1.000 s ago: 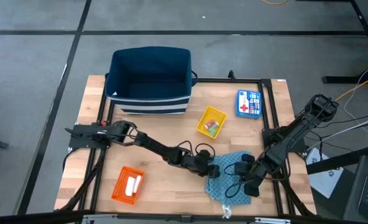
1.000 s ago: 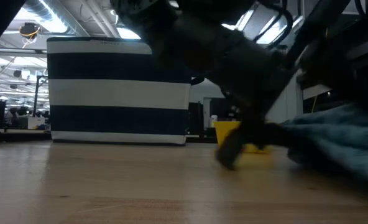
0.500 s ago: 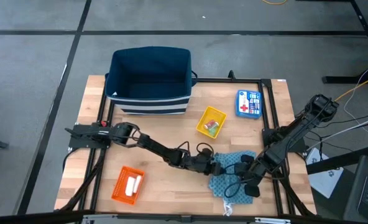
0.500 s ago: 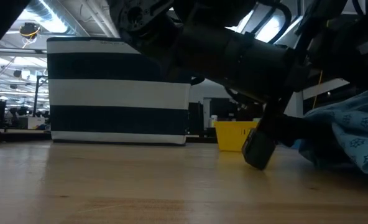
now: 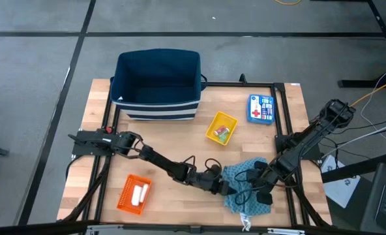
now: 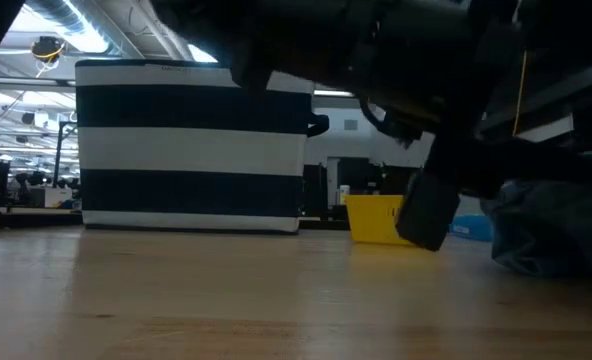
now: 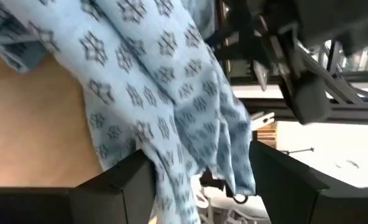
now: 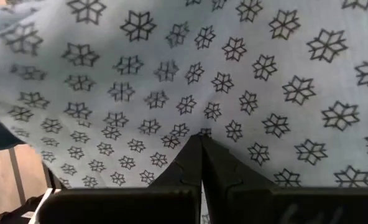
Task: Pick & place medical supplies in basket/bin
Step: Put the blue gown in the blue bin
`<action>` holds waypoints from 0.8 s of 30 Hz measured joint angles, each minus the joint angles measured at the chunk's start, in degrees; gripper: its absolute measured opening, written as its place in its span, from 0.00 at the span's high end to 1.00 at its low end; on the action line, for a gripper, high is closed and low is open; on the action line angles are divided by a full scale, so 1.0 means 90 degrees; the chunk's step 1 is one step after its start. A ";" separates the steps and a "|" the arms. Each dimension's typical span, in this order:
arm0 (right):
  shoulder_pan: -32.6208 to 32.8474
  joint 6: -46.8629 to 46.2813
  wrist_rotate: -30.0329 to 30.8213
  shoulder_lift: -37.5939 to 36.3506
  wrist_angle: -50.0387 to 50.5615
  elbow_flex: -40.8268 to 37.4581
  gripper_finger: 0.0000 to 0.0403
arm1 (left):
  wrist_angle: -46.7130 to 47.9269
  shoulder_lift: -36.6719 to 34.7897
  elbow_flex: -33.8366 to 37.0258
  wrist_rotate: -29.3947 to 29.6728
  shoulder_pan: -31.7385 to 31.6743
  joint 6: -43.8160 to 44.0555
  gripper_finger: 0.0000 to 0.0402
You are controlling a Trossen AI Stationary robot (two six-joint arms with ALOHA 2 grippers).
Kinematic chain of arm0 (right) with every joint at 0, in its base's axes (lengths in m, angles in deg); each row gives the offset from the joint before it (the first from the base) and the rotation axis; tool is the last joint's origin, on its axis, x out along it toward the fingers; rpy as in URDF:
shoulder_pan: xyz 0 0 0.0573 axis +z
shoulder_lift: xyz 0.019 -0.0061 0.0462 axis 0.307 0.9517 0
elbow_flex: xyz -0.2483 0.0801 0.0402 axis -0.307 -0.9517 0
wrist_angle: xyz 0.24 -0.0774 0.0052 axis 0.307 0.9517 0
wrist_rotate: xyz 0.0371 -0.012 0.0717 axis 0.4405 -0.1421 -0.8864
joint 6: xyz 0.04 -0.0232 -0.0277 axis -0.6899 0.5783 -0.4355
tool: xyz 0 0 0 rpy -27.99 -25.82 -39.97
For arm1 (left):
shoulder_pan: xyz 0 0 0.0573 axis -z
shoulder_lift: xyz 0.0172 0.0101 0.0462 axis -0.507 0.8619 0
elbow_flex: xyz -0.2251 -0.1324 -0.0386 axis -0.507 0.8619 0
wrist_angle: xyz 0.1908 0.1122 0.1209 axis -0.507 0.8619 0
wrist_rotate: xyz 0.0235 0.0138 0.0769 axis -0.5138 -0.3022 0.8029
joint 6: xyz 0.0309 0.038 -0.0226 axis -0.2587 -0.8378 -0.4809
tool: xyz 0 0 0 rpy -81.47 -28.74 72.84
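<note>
My left claw (image 7: 196, 180) straddles the cloth (image 5: 248, 189), spread; my right claw (image 8: 199, 155) pinches it. If we pull apart, it could slip off the worktop (image 5: 173, 140).

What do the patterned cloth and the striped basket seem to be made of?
The patterned cloth looks like thin, soft, matte woven fabric: it drapes in loose folds. The striped basket seems to be stiffened fabric, since its walls stand upright, though the look leaves it open.

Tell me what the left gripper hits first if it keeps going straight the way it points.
The teal-blue patterned cloth. The left gripper has its fingers spread on either side of it. Beyond lies the right gripper, though depth is unclear.
</note>
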 joint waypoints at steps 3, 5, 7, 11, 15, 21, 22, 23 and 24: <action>0.0000 0.0006 -0.0010 0.0000 -0.0024 -0.0020 1.00 | 0.0261 -0.0146 0.0000 0.0012 0.0034 -0.0054 0.40; -0.0004 0.0027 -0.0006 0.0000 -0.0073 -0.0021 1.00 | 0.0305 -0.0218 -0.0001 0.0067 0.0019 -0.0055 0.40; -0.0032 0.0056 -0.0005 0.0000 -0.0172 -0.0024 1.00 | 0.0288 -0.0234 -0.0015 0.0192 -0.0045 -0.0049 0.40; -0.0131 0.0134 -0.0003 0.0000 -0.0366 -0.0024 1.00 | 0.0292 -0.0234 -0.0073 0.0361 -0.0292 -0.0124 0.40; -0.0257 0.0275 -0.0021 0.0000 -0.0459 -0.0024 1.00 | 0.0230 -0.0234 -0.0076 0.0245 -0.0585 -0.0275 0.40; -0.0420 0.0451 -0.0188 0.0000 -0.0480 -0.0024 1.00 | 0.0563 -0.0234 -0.0168 -0.0378 -0.0836 -0.0286 0.40; -0.0435 0.0464 -0.0192 0.0000 -0.0479 -0.0024 1.00 | 0.0628 -0.0234 -0.0168 -0.0466 -0.0856 -0.0276 0.40; -0.0448 0.0486 -0.0194 0.0000 -0.0483 -0.0024 1.00 | 0.0683 -0.0234 -0.0168 -0.0537 -0.0864 -0.0239 0.40; -0.0462 0.0491 -0.0195 0.0000 -0.0483 -0.0024 1.00 | 0.0751 -0.0234 -0.0168 -0.0631 -0.0871 -0.0199 0.40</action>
